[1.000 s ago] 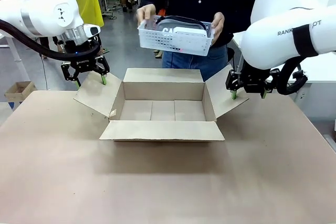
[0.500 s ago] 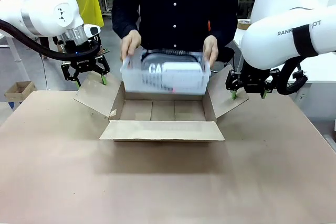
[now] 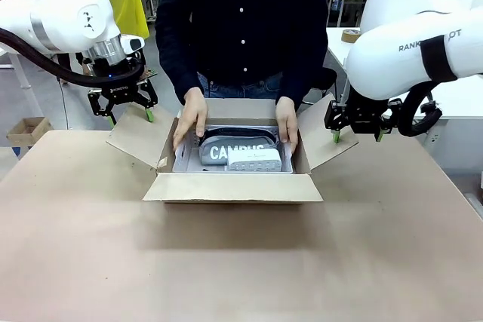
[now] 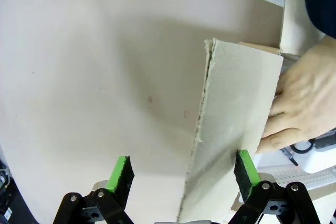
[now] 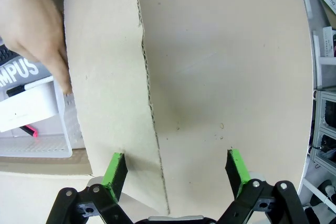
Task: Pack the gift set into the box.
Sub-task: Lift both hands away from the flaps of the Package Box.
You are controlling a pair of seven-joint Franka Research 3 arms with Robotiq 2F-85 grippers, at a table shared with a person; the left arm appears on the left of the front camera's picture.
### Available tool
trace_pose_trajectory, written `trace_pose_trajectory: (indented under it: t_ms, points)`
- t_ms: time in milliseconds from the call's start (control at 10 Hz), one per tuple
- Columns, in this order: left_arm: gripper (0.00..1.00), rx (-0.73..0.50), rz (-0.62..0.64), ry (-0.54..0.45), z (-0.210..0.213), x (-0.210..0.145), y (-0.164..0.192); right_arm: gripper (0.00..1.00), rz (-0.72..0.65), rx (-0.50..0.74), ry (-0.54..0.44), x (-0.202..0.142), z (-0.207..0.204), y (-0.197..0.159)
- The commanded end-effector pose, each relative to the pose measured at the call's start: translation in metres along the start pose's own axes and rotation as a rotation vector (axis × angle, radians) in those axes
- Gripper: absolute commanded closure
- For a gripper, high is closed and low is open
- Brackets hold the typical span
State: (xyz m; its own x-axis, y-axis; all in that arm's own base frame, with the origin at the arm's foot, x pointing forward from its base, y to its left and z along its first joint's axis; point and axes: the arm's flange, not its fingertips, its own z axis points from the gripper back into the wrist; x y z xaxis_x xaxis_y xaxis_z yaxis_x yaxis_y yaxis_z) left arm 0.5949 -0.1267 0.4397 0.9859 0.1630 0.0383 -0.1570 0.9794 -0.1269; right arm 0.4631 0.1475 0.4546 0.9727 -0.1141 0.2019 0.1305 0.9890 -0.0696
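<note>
This looks like a robotics lab or workshop hall. Two white robot arms, the left arm [image 3: 68, 13] and the right arm [image 3: 411, 39], reach in over the side edges of a brown-topped bench [image 3: 226, 262]. Beyond its far edge is a bare grey floor [image 3: 162, 65] and a white-topped table [image 3: 333, 46] carrying a roll of tape [image 3: 349, 35]. A small carton [image 3: 28, 130] sits off the bench's far left corner. The right wrist view shows metal shelving [image 5: 323, 124] past the bench edge.

bright, even light, probably from overhead; a soft shadow lies on the table [image 3: 226, 262] before the box [image 3: 234, 188]. front view sharp; wrist views bow the table edge toward the corners.
</note>
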Motion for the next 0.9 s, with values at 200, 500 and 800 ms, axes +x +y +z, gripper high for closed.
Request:
trace_pose_trajectory:
  t_ms: [200, 500, 800]
  points:
    - [0.0, 0.018, 0.011, -0.008, 0.001, -0.001, 0.002, 0.0, -0.01, -0.026, -0.012, 0.002, 0.0, 0.0]
    - [0.0, -0.269, -0.114, 0.045, 0.074, -0.022, 0.044, 0.0, 0.102, 0.303, -0.006, -0.008, 0.054, -0.044]
    - [0.0, -0.728, -0.18, 0.152, 0.101, -0.037, 0.149, 0.0, -0.012, 0.724, 0.111, -0.027, 0.1, -0.153]
